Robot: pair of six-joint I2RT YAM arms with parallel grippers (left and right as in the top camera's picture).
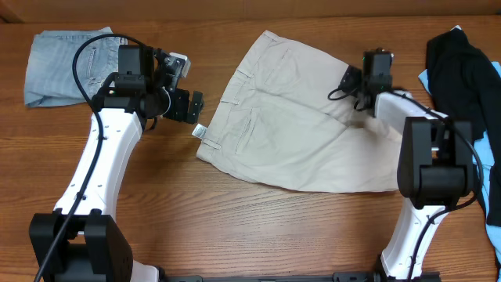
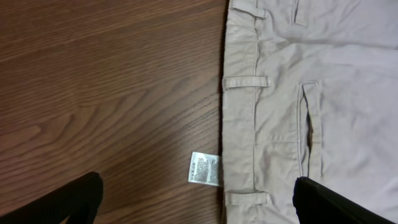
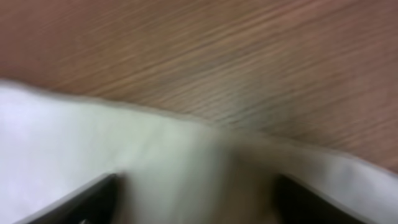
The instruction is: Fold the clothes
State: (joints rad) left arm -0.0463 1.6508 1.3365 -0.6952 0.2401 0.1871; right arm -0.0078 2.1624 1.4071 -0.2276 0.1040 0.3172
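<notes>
The khaki shorts lie flat in the middle of the table, waistband to the left, with a small white label sticking out at the waistband. My left gripper is open and empty just left of the waistband. In the left wrist view its fingers straddle the waistband edge and the label. My right gripper is low over the shorts' far right part. The right wrist view is blurred: the fingers are spread over pale cloth near its edge.
A faded light-blue denim garment lies at the back left, behind the left arm. A black garment on light-blue cloth lies at the right edge, next to the right arm. Bare wood shows in front of the shorts.
</notes>
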